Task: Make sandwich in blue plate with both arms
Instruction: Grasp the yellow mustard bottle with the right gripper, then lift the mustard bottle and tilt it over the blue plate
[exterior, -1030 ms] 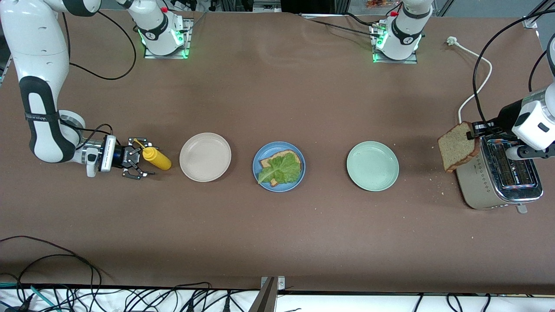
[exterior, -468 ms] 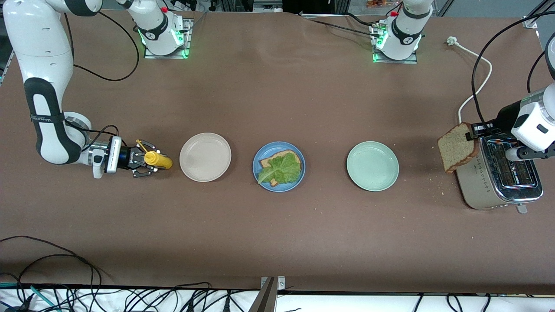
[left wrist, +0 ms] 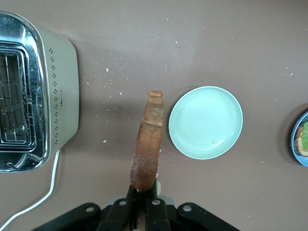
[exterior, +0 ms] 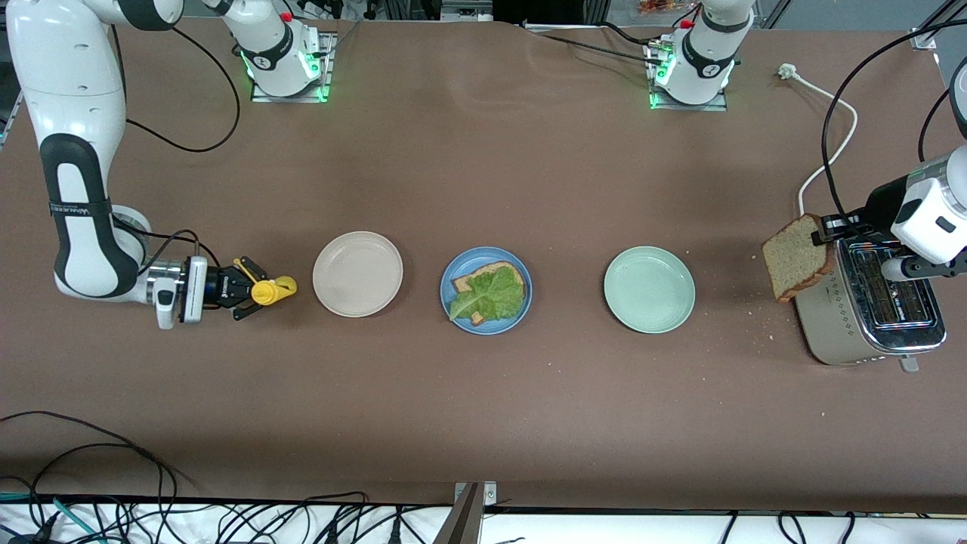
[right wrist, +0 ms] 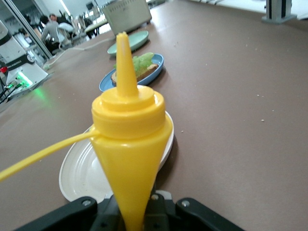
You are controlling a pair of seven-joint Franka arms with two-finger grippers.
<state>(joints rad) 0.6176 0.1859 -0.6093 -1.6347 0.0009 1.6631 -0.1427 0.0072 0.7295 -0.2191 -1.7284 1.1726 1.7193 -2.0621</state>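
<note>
On the blue plate, between the beige plate and the green plate, we see one bread slice under a lettuce leaf. Our left gripper is clenched on a second slice, over the table beside the toaster. Our right gripper grasps a yellow sauce bottle just beside the beige plate.

Place: a robotics lab.
Signs: arm bases bolted to a brown tabletop, loose cables along its edge, people at desks.
</note>
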